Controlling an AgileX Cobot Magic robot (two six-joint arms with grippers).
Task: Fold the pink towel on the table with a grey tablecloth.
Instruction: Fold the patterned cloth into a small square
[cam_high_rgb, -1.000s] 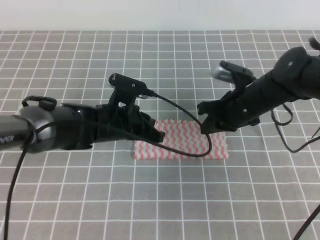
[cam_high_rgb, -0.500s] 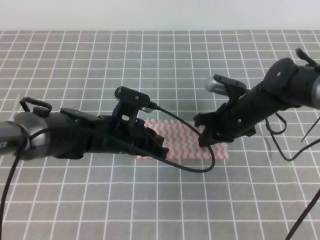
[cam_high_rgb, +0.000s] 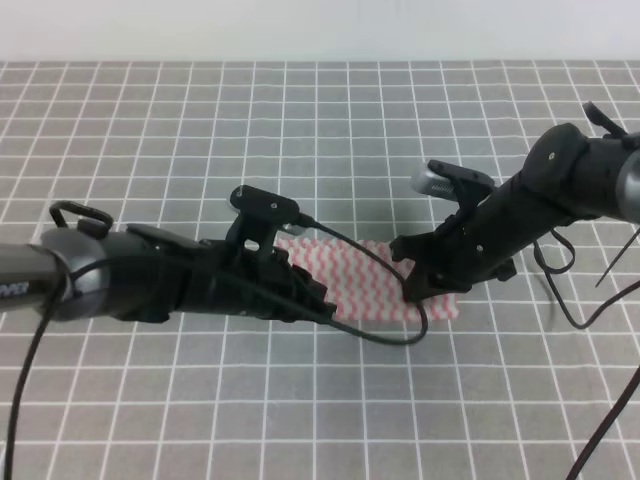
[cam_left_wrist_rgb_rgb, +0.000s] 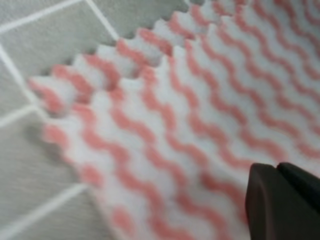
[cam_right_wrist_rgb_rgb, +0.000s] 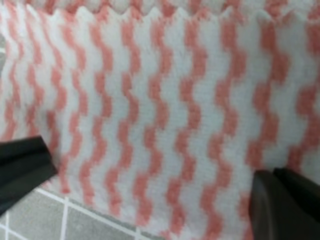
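**Getting both grips onto the near edge before the fold**

Exterior high view: the pink towel (cam_high_rgb: 375, 285) lies flat on the bench (cam_high_rgb: 320, 130), near its middle, with both arms lowered over it. The left end effector (cam_high_rgb: 318, 303) sits over the towel's near-left corner, the right end effector (cam_high_rgb: 415, 285) over its near-right part. From here I cannot tell how either one's jaws stand; dark housings hide the tips. The step in hand looks like taking hold of the near edge on both sides.

Left wrist view: the towel's serrated corner (cam_left_wrist_rgb_rgb: 65, 100) lies on the grey cloth, and only one dark fingertip (cam_left_wrist_rgb_rgb: 280, 200) shows at the lower right, resting over the fabric. The second finger is out of frame, so the opening cannot be judged. A good pinch would catch the corner itself, not the tablecloth under it.

Right wrist view: two dark fingers (cam_right_wrist_rgb_rgb: 22, 167) stand wide apart at the lower corners, nothing clamped between them, the striped towel spread below. Closing should happen low and level, both sides together, so the thin cloth lifts evenly and does not skew.
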